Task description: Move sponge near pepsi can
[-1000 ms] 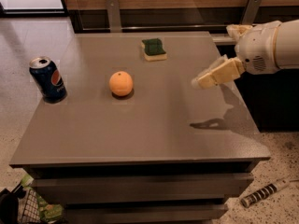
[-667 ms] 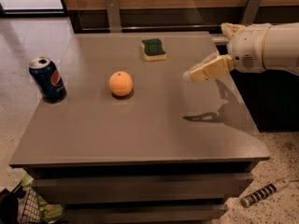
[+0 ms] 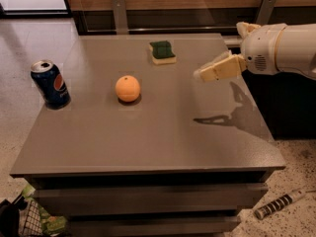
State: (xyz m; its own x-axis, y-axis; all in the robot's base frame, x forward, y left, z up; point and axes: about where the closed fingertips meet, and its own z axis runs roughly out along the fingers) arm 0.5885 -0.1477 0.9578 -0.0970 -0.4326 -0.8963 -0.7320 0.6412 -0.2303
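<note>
The sponge (image 3: 162,52), dark green on top with a pale yellow base, lies flat at the far middle of the grey table (image 3: 148,132). The pepsi can (image 3: 50,84), dark blue with a silver top, stands upright near the table's left edge. My gripper (image 3: 203,75) hangs above the table's right side, coming in from the right on a white arm. It is to the right of the sponge and a little nearer, apart from it, holding nothing.
An orange (image 3: 128,88) sits between the can and the sponge, left of the table's centre. A wood-panelled wall with metal brackets runs behind the table. A striped cylinder (image 3: 279,204) lies on the floor at the lower right. A basket (image 3: 24,221) sits at the lower left.
My gripper has moved left over the table, toward the sponge. The sponge, can and orange have not moved.
</note>
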